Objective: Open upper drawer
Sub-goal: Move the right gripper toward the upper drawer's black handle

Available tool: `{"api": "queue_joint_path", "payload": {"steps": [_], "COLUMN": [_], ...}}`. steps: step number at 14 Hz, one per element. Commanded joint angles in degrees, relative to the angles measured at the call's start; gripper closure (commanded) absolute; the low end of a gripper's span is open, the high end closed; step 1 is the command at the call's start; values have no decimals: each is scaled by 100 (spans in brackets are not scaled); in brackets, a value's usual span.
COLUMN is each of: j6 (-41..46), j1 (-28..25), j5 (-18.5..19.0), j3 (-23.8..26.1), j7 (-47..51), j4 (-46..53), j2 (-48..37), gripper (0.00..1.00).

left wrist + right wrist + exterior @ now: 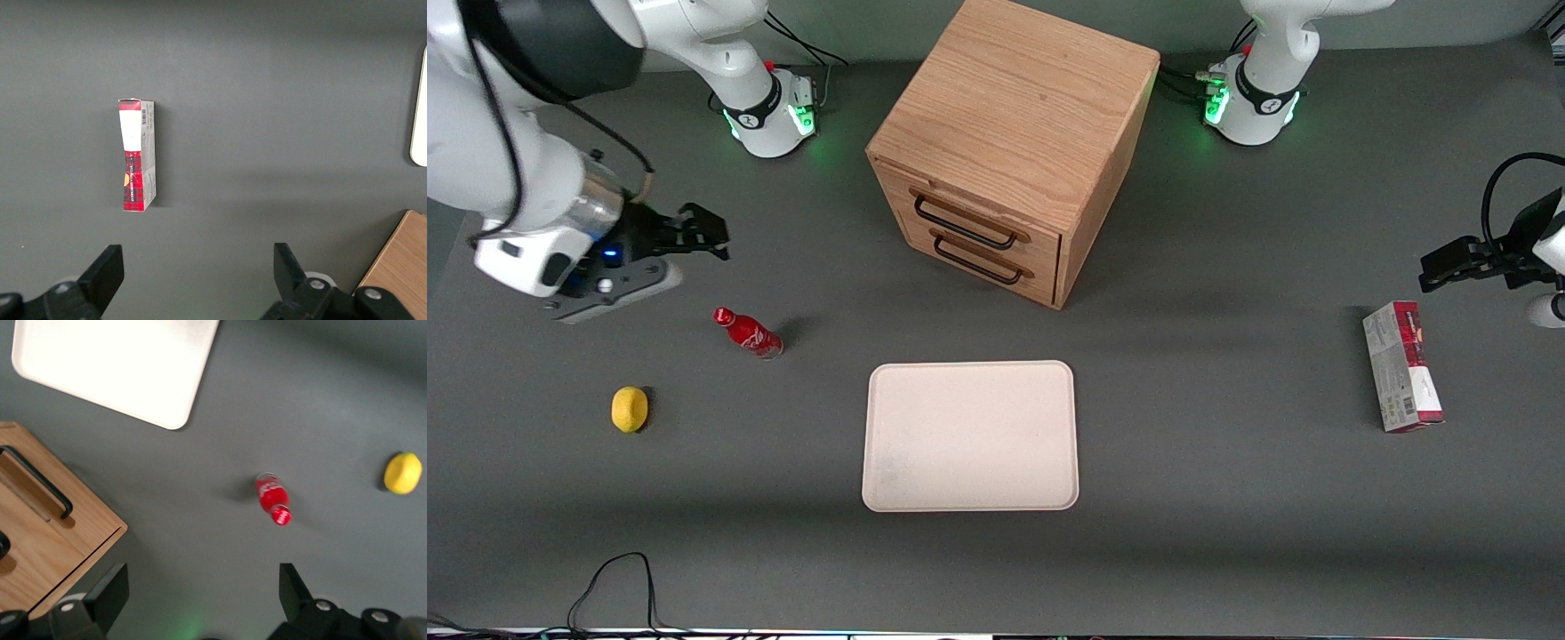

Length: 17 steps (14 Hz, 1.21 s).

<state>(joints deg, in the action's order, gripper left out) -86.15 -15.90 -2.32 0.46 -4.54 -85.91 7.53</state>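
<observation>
The light oak cabinet [1014,116] stands in the middle of the table, farther from the front camera than the tray. Its upper drawer [895,185] is shut, flush with the front, with its thin black wire handle [965,222] just above the lower drawer's handle [978,260]. My right gripper [704,233] is open and empty. It hovers well apart from the cabinet, toward the working arm's end of the table. In the right wrist view my gripper [202,577] spans bare table, with the cabinet's oak front [60,540] and a black handle [37,480] beside it.
A red bottle [747,332] stands on the table just nearer the front camera than my gripper. A lemon [630,409] lies nearer still. A cream tray [971,436] lies in front of the cabinet. A red-and-white box [1401,366] lies toward the parked arm's end.
</observation>
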Motion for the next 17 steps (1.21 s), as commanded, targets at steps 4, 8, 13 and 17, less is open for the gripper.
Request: {"api": "queue_joint_path", "payload": {"steps": [4, 8, 13, 17], "j6": [-60, -175, -543, -587], "j1": [-528, -870, -1292, -1328], "j5": [-671, -717, -726, -699], "j3": [-55, -55, -20, 217], "j7": [-55, -82, -196, -205], "j4": [479, 944, 1085, 1103], "j2": [591, 1030, 1251, 1365], "gripper": [0, 0, 0, 0]}}
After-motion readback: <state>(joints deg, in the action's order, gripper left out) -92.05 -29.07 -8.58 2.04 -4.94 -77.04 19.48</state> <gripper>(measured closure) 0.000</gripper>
